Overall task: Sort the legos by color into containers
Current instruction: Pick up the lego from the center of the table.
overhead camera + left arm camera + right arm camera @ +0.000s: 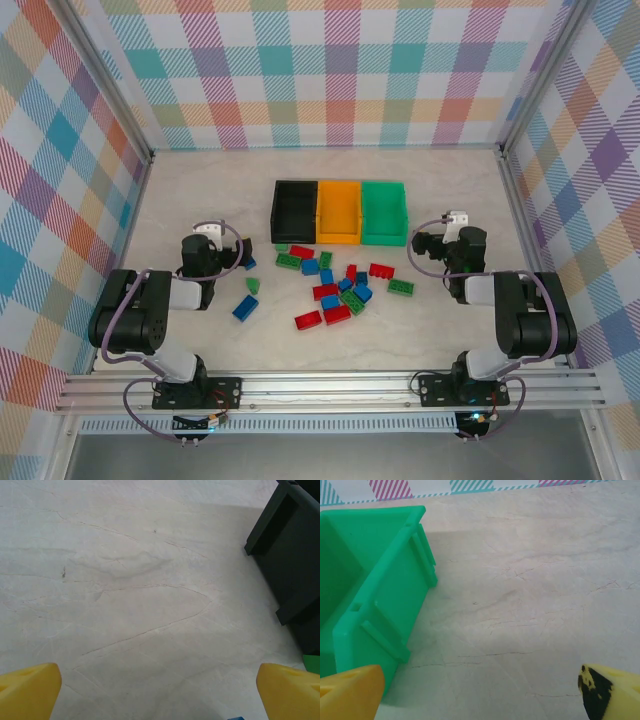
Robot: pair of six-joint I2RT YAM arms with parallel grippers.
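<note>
Overhead, the legos (330, 285) lie loose on the tabletop (200, 190) just in front of the containers (339, 212), and none is binned yet. I count roughly twenty: about six red, six green and eight blue, though the middle clump makes this approximate. There are three containers in a row, a black bin (294, 212), an orange bin (339, 212) and a green bin (384, 212), all apparently empty. The left pincer (225, 256) sits beside the outlying bricks and the right pincer (428, 245) near the green bin's corner.

From the left wrist, the left pincer (160, 695) has its jaws wide apart over bare tabletop, holding nothing, with the black bin (290, 555) at the right.

From the right wrist, the right pincer (480, 692) is likewise spread and empty, the green bin (375, 580) to its left.

The first pick is probably best made on a stray brick, straddling one alone, then working into the clump
</note>
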